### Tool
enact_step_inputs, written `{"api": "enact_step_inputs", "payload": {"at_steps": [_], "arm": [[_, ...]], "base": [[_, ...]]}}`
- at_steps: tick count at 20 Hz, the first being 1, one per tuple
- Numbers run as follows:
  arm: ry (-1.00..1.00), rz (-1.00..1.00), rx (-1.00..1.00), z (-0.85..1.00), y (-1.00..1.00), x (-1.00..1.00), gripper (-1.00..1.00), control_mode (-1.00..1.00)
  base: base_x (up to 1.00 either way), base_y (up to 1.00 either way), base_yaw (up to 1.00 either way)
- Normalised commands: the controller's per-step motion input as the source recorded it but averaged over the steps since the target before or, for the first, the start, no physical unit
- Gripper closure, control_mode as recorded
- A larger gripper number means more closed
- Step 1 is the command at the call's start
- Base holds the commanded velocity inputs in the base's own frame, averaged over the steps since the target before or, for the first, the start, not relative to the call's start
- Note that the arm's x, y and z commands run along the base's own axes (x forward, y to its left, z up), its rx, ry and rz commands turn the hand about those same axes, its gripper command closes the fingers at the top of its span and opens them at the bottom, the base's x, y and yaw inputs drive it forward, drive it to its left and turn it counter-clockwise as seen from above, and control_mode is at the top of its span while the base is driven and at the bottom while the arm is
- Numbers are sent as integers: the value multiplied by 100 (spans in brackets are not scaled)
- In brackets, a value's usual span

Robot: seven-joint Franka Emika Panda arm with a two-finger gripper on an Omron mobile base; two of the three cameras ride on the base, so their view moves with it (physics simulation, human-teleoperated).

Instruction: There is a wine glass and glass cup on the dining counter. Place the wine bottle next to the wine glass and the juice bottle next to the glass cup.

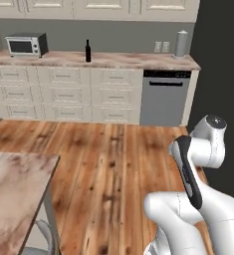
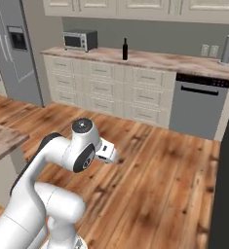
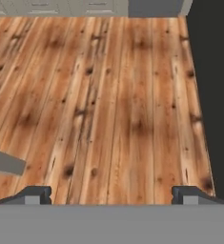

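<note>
- The fingers (image 3: 111, 195) are seen in the hand view spread wide and released, with nothing between them — only bare wooden floor (image 3: 108, 105) lies ahead of the tips.
- The wine bottle (image 1: 87, 51) is seen far ahead of the fingers, upright on the marbled back desk (image 1: 128, 61) against the wall; in the right base view it (image 2: 125, 49) stands the same way, well apart from the arm.
- A toaster oven (image 1: 26, 45) is placed on the same desk, to the left of the bottle and apart from it.
- A grey cylinder (image 1: 181, 44) stands at the desk's right end, above the dishwasher (image 1: 164, 97).
- The dining counter (image 1: 14, 194) is seen as a marbled corner low and to the left of the fingers, well apart from the bottle — nothing can be made out on the part that shows.
- A refrigerator (image 2: 16, 48) is seen at the far left in the right base view.
- Cream drawers (image 1: 63, 94) run under the back desk.
</note>
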Motion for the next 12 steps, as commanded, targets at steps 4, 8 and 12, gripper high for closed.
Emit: {"api": "enact_step_inputs", "payload": {"at_steps": [4,8,12], "arm": [[0,0,0,0,0,0,-100,100],[0,0,0,0,0,0,-100,100],[0,0,0,0,0,0,-100,100]], "base": [[94,0,0],[94,0,0],[94,0,0]]}}
